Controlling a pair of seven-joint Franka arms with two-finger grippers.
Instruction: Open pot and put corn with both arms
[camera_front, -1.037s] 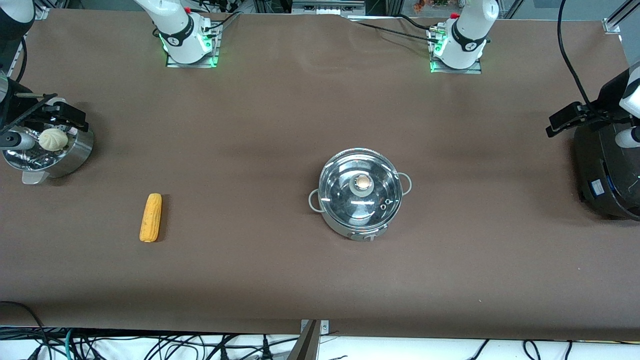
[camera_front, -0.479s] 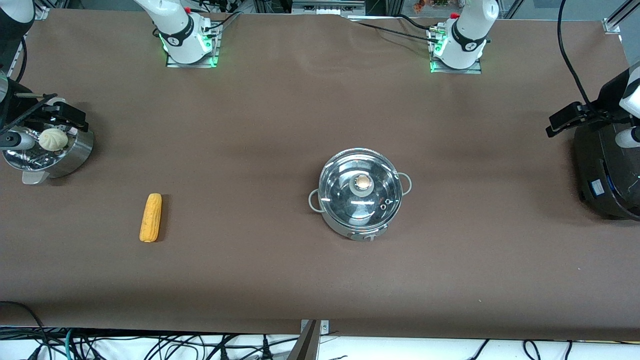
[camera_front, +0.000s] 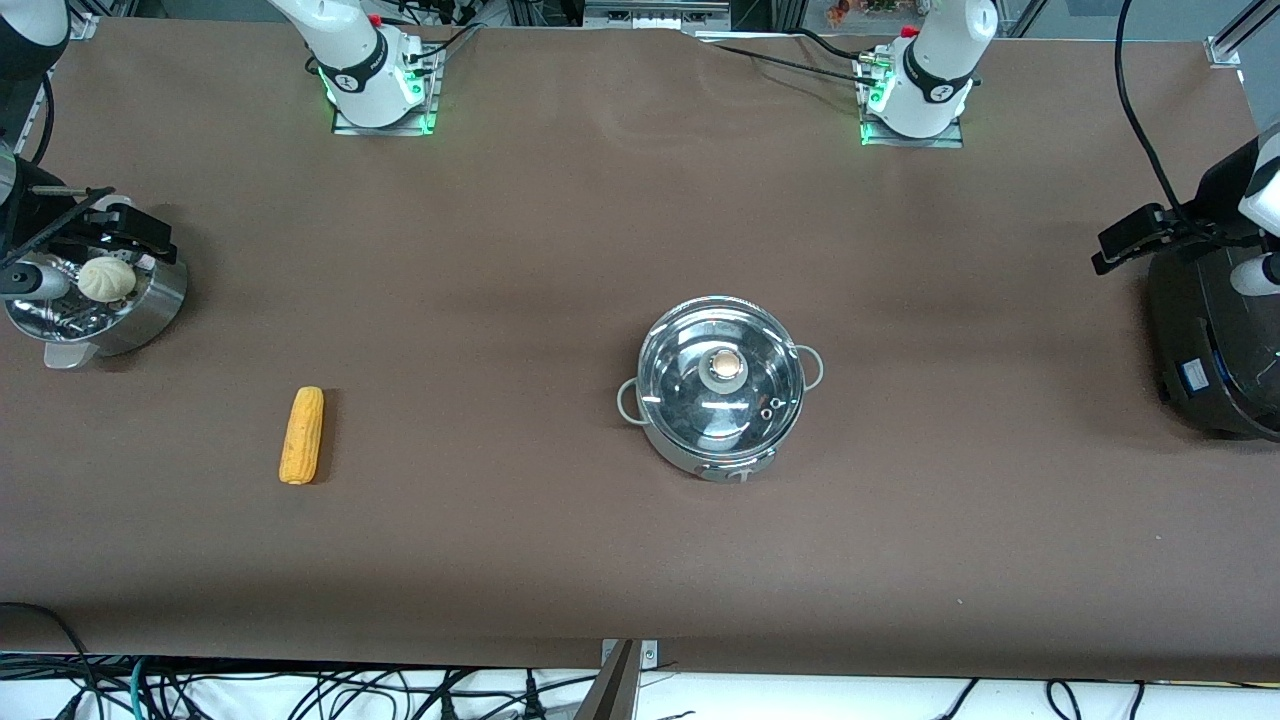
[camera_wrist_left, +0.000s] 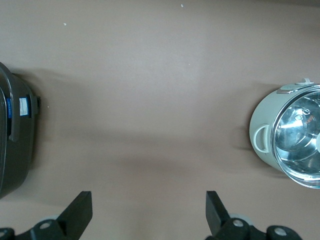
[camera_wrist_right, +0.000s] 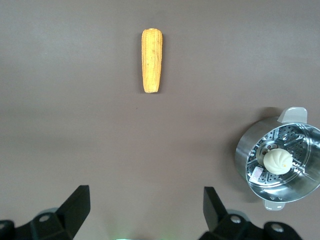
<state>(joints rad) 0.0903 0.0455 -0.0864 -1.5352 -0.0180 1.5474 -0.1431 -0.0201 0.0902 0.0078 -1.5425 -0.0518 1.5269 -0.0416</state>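
The steel pot (camera_front: 700, 455) stands mid-table with its glass lid (camera_front: 690, 395) on and a tan knob (camera_front: 724, 368) on top. It also shows in the left wrist view (camera_wrist_left: 265, 125). The yellow-orange corn (camera_front: 301, 435) lies on the table toward the right arm's end, and also shows in the right wrist view (camera_wrist_right: 152, 60). My left gripper (camera_wrist_left: 148, 200) is open and empty, high over bare table between the pot and the black appliance. My right gripper (camera_wrist_right: 146, 197) is open and empty, high over bare table between the corn and the steamer pan.
A steel steamer pan (camera_front: 160, 305) with a white bun (camera_front: 106, 278) stands at the right arm's end, farther from the front camera than the corn. A big black appliance (camera_front: 1215, 350) stands at the left arm's end. Brown table (camera_front: 500, 300) lies between corn and pot.
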